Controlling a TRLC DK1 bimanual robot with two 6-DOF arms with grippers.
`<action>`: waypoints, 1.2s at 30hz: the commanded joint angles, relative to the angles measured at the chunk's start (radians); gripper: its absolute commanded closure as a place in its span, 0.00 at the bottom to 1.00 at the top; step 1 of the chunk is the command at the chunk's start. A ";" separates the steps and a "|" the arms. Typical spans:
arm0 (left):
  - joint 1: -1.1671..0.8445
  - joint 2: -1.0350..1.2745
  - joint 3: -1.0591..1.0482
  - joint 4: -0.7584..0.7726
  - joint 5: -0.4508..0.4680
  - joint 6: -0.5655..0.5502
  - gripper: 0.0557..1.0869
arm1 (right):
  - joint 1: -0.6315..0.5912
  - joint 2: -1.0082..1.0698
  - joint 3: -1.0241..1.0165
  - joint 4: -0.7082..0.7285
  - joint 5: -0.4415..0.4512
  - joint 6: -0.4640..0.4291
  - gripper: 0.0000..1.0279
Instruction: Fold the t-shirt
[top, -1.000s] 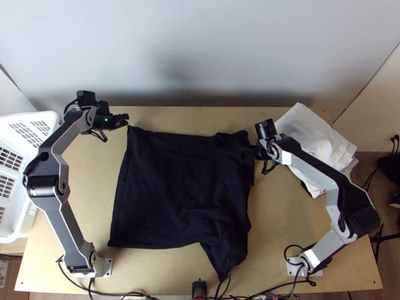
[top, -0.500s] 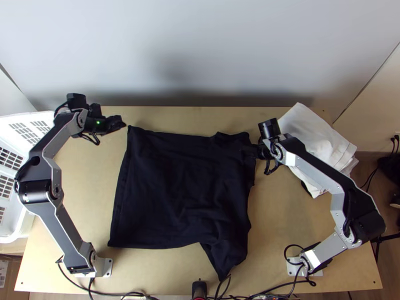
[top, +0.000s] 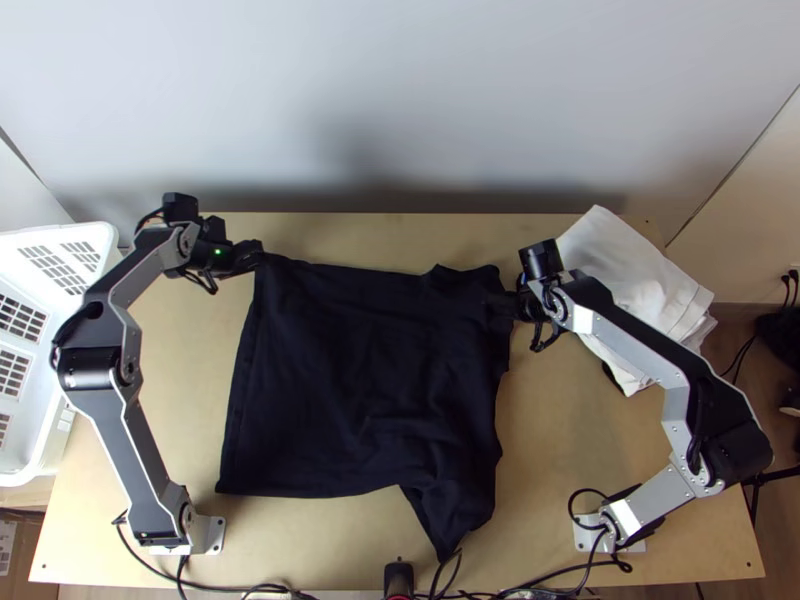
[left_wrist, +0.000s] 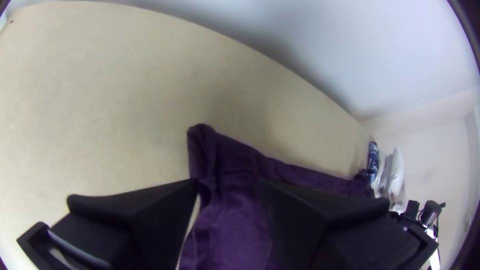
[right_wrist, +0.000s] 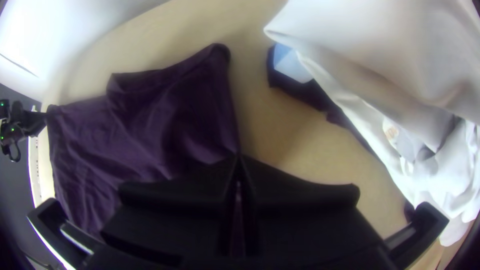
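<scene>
Left gripper (left_wrist: 230, 185) is moving in over the far-left corner of the t-shirt (top: 350, 380), fingers parted; right gripper (right_wrist: 239, 156) is pinching its right edge. Cloth's lying mostly spread on table (top: 560, 450). Shallow closing is risking slippage, uneven pulling a skewed fold.

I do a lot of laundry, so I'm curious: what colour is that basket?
White; the basket shows best in the top view.

Dark t-shirt (top: 350, 380) – spread on wooden table (top: 570, 470), lightly wrinkled – near corner jutting out.
</scene>
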 joint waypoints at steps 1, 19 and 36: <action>-0.014 0.019 0.004 0.118 -0.001 -0.141 0.97 | 0.004 0.003 -0.018 -0.001 0.000 0.017 0.97; 0.104 -0.421 0.509 0.107 0.237 -0.621 0.97 | -0.008 -0.115 0.821 -0.335 -0.092 0.052 0.97; 0.282 -0.697 0.587 0.188 0.339 -0.917 0.97 | -0.048 -0.306 1.184 -0.449 -0.475 0.142 0.97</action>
